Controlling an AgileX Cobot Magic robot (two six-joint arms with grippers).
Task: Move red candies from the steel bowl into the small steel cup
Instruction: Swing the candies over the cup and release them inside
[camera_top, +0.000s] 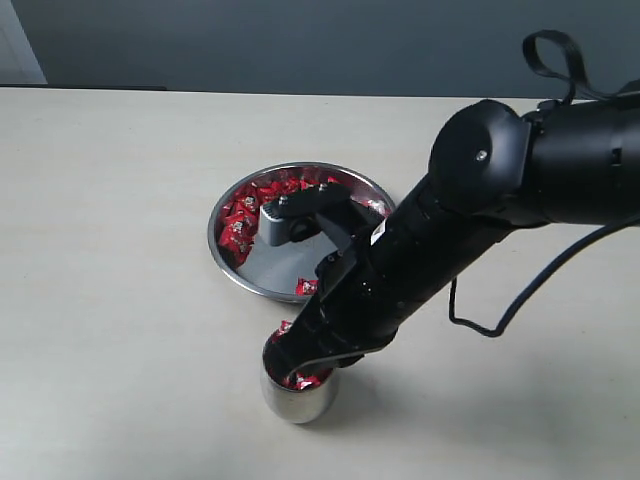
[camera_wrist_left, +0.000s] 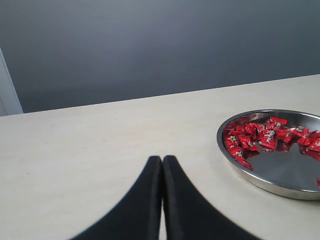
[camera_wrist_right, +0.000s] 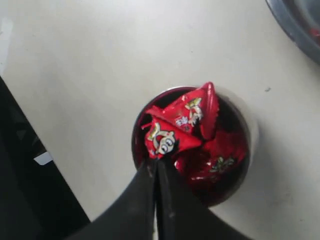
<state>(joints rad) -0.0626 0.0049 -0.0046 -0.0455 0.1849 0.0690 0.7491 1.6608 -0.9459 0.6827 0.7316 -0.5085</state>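
The steel bowl (camera_top: 225, 262) lies mid-table with red candies (camera_top: 250, 205) heaped along its far left side and one loose near its front (camera_top: 306, 287). The small steel cup (camera_top: 298, 402) stands in front of it, filled with red candies (camera_top: 302, 381). My right gripper (camera_wrist_right: 156, 162) hangs right over the cup (camera_wrist_right: 252, 137), shut on the edge of a red candy (camera_wrist_right: 167, 141) that rests on the pile; another candy (camera_wrist_right: 196, 112) lies beside it. My left gripper (camera_wrist_left: 162, 159) is shut and empty over bare table, beside the bowl (camera_wrist_left: 270, 187) and its candies (camera_wrist_left: 255, 137).
The right arm (camera_top: 440, 230) slants across the bowl's near right side and hides part of it; its grey wrist camera (camera_top: 278, 222) hangs over the bowl. A black cable (camera_top: 520, 300) loops over the table at the right. The left arm does not show in the exterior view.
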